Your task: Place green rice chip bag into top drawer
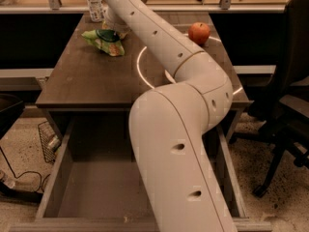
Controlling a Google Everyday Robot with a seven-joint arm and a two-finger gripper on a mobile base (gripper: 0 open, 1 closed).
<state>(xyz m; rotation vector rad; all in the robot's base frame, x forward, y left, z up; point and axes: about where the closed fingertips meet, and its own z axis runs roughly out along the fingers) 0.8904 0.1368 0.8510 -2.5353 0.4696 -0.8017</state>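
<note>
The green rice chip bag (105,41) lies crinkled on the far left part of the dark wooden table (87,81). My gripper (116,29) is at the far end of the long white arm, right at the bag's far right edge; the arm hides most of it. The top drawer (91,182) is pulled open below the table's front edge, its flat bottom bare, with its right half hidden behind my arm.
An orange round fruit (199,33) sits at the table's far right. A clear plastic bottle (94,3) stands at the far edge behind the bag. A black office chair (285,110) stands to the right, a wire basket (48,141) and cables on the floor left.
</note>
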